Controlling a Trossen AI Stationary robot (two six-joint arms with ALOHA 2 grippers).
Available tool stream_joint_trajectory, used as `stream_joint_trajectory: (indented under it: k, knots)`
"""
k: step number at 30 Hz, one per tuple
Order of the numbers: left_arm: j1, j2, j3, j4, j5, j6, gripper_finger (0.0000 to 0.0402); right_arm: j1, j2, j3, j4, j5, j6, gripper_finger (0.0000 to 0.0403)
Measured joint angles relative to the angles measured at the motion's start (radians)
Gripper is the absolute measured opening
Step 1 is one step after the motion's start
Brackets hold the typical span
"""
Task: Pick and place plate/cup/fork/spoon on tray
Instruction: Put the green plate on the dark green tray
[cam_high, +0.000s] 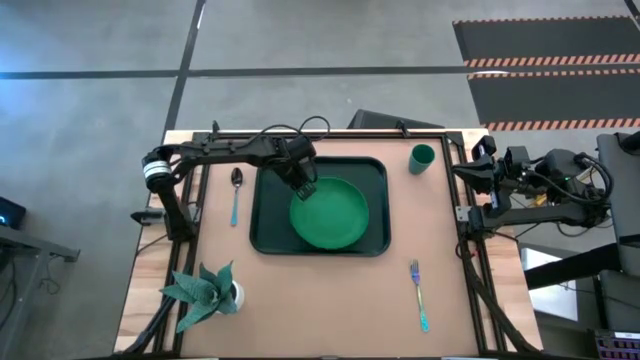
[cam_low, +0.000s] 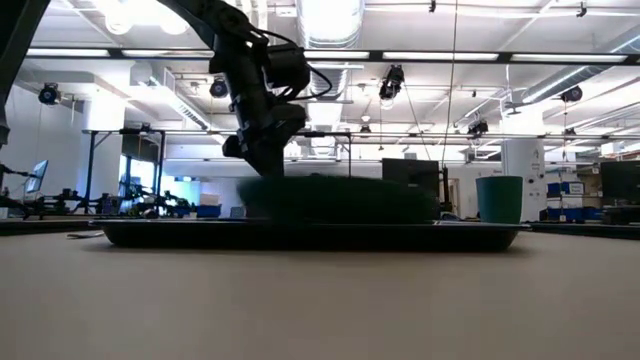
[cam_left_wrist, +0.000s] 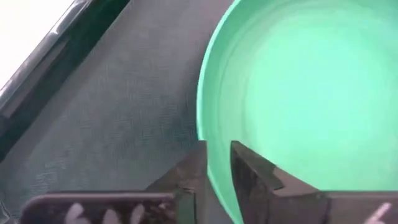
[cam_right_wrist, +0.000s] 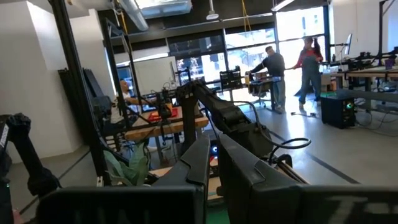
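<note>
The green plate (cam_high: 330, 212) lies in the dark green tray (cam_high: 372, 240) at mid-table; the low view shows the plate (cam_low: 340, 198) resting on the tray (cam_low: 310, 233). My left gripper (cam_high: 303, 186) points steeply down at the plate's far-left rim, slightly open, its fingers on either side of the rim. The green cup (cam_high: 422, 158) stands on the table beyond the tray's far right corner. The spoon (cam_high: 236, 190) lies left of the tray, and the fork (cam_high: 418, 295) lies near the front right. My right gripper (cam_high: 478, 172) waits shut at the table's right edge. My left gripper (cam_left_wrist: 217, 163) straddles the plate's far-left rim (cam_left_wrist: 214, 140), one finger (cam_left_wrist: 194, 168) outside it and the other (cam_left_wrist: 249, 171) over the plate's inside. It comes from above, slanting. I cannot tell whether either finger touches the rim. The plate rests on the tray.
A white pot with a green plant (cam_high: 205, 290) stands at the table's front left. Bare tabletop lies between the tray's near edge and the front edge, broken only by the fork and the potted plant. The folded right arm (cam_high: 540, 190) stays outside the right edge.
</note>
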Motion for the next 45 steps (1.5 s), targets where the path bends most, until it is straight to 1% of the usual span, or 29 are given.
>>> stream_joint_trajectory:
  k: [3, 7, 12, 19, 23, 25, 28, 30, 31, 33, 35, 39, 41, 43, 45]
  knots:
    - [0.0, 0.0, 0.0, 0.009, -0.004, 0.0, 0.0076, 0.0, 0.0, 0.0, 0.0, 0.0, 0.001, 0.0022]
    - [0.0, 0.0, 0.0, 0.011, -0.005, 0.011, 0.0087, 0.0, 0.0, 0.0, 0.0, 0.0, 0.001, 0.0022]
    - [0.001, 0.0, 0.0, 0.011, -0.006, 0.04, 0.0089, 0.0, 0.0, 0.0, 0.0, 0.0, 0.001, 0.0022]
    - [0.0, 0.0, 0.0, 0.012, -0.008, 0.041, 0.0089, 0.0, 0.0, 0.0, 0.0, 0.0, 0.005, 0.0022]
    - [0.0, 0.0, 0.0, 0.012, -0.041, 0.041, 0.0089, 0.0, 0.0, 0.0, -0.02, 0.001, 0.016, 0.0022]
    - [0.001, 0.0, 0.0, 0.016, -0.054, 0.041, 0.0089, 0.0, 0.0, 0.0, -0.055, 0.042, 0.033, 0.0022]
    - [0.001, 0.0, 0.0, 0.052, -0.057, 0.041, 0.0089, 0.0, 0.001, 0.0, -0.15, 0.15, 0.081, 0.0022]
    - [0.001, 0.0, 0.001, 0.064, -0.057, 0.041, 0.0089, 0.0, 0.002, 0.0, -0.187, 0.183, 0.113, 0.0022]
    - [0.001, 0.0, 0.001, 0.06, -0.057, 0.041, 0.0089, 0.0, 0.003, 0.0, -0.188, 0.182, 0.13, 0.0022]
    - [0.001, -0.001, 0.001, 0.032, -0.057, 0.042, 0.0089, 0.0, 0.004, 0.0, -0.183, 0.182, 0.144, 0.0022]
    - [0.001, -0.002, 0.001, -0.033, -0.065, 0.042, 0.0089, 0.0, 0.004, 0.0, -0.174, 0.18, 0.145, 0.0022]
    - [0.001, -0.002, 0.0, -0.207, -0.15, 0.042, 0.0089, 0.0, 0.004, 0.0, -0.156, 0.178, 0.134, 0.0022]
    - [0.001, -0.002, -0.002, -0.284, -0.172, 0.04, 0.0089, 0.0, 0.003, 0.0, -0.156, 0.178, 0.133, 0.0022]
    - [0.001, -0.002, -0.006, -0.326, -0.174, 0.033, 0.0088, 0.0, 0.004, 0.0, -0.157, 0.178, 0.133, 0.0022]
    - [0.001, -0.002, -0.011, -0.332, -0.172, 0.02, 0.0088, 0.0, 0.004, 0.0, -0.157, 0.178, 0.133, 0.0022]
